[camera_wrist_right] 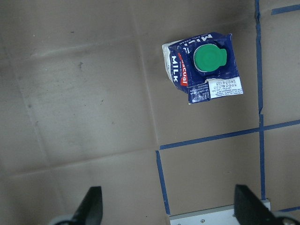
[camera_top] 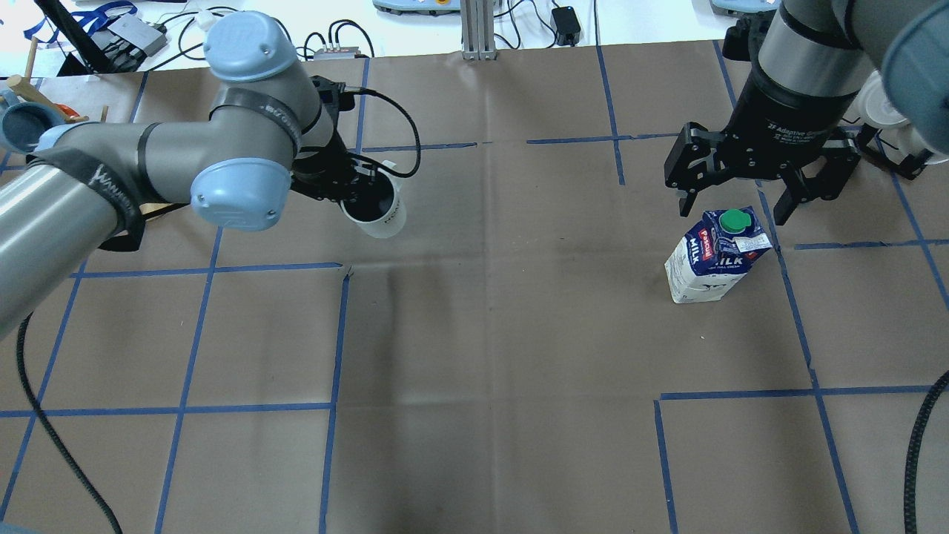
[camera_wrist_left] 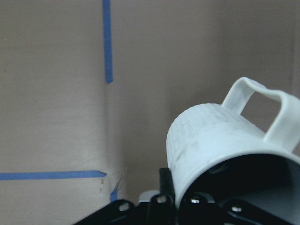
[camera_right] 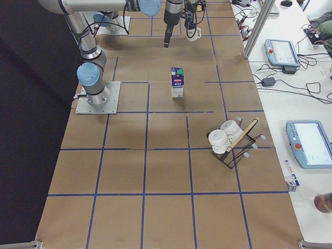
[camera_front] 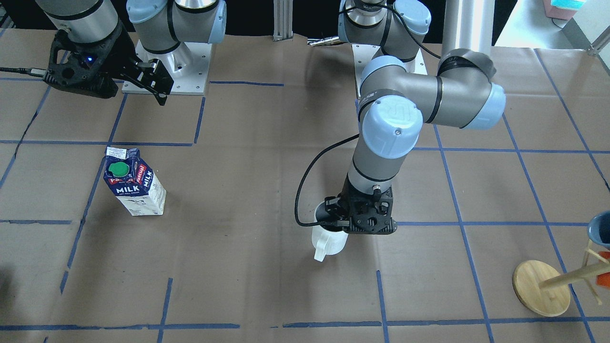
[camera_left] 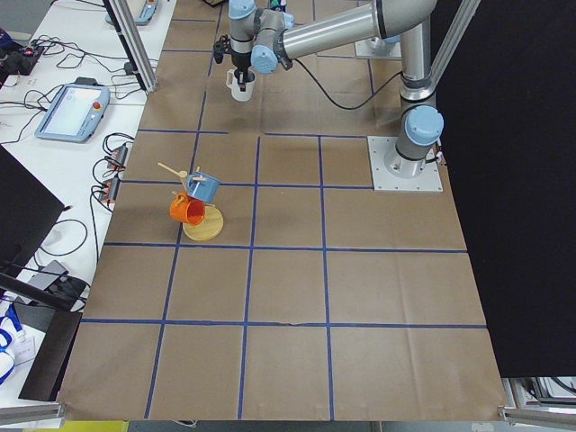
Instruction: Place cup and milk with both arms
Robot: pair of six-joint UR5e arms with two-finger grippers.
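The white cup hangs tilted in my left gripper, which is shut on its rim, with one finger inside the dark interior. Its handle points toward the operators' side. The cup also shows close up in the left wrist view. The blue-and-white milk carton with a green cap stands upright on the brown table. My right gripper is open and empty, hovering above the carton on the robot's side. Its fingertips frame the bottom of the right wrist view.
A wooden mug tree with a blue mug and an orange one stands at the table's left end. A wire rack with white cups sits near the right end. The arm bases are at the robot's edge.
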